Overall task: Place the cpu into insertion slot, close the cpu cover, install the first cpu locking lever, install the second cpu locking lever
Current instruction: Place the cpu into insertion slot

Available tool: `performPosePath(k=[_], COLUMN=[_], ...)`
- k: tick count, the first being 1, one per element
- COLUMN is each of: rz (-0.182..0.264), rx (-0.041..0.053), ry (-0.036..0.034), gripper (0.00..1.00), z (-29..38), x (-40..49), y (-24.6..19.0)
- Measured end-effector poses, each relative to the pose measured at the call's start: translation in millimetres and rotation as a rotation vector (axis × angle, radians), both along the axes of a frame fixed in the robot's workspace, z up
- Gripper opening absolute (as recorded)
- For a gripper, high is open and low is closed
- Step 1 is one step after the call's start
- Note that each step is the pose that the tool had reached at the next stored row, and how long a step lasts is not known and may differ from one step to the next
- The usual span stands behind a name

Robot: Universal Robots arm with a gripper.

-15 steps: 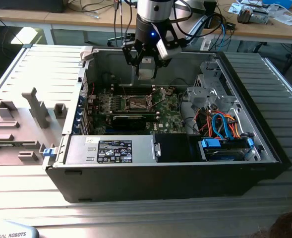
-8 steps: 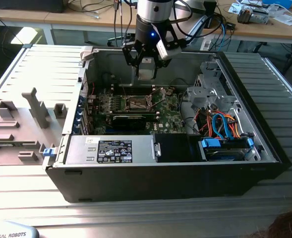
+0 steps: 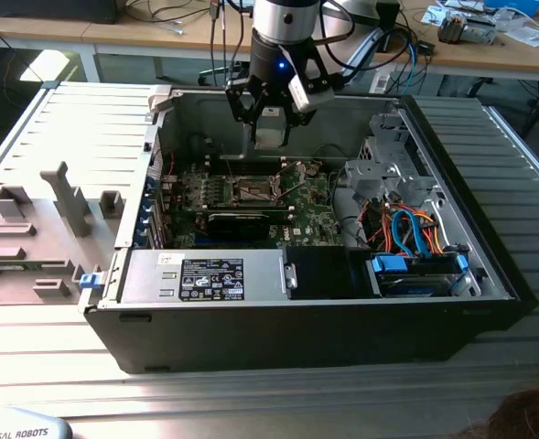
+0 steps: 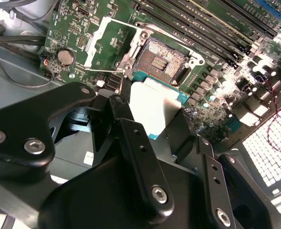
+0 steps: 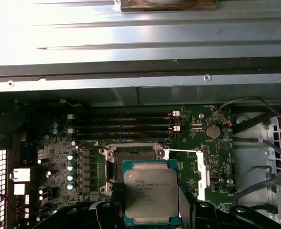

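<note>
Gripper (image 3: 269, 128) holds cpu (image 5: 150, 193) inside case (image 3: 296, 334) on ribbed metal table (image 3: 95, 119).

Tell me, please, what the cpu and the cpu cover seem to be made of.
The cpu: a matte silvery-grey metal lid, by its dull even sheen, on a blue-green board-like rim, probably laminate. The cpu cover: thin bright bare metal, likely steel, judging by its glare.

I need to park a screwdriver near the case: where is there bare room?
Bare ribbed table on the exterior view's right of the case and along its front. Crowded: grey fixtures on the exterior view's left; cables inside the case.
</note>
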State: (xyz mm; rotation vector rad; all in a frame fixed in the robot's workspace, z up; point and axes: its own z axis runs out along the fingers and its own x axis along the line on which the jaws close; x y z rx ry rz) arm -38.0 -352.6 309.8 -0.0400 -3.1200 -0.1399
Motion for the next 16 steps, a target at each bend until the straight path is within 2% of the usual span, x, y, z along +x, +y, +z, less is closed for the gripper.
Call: performPosePath(k=[16], rz=[0.0], rx=[0.0], ry=[0.0], gripper=[0.54], z=[-3.0], x=[0.0], y=[0.0])
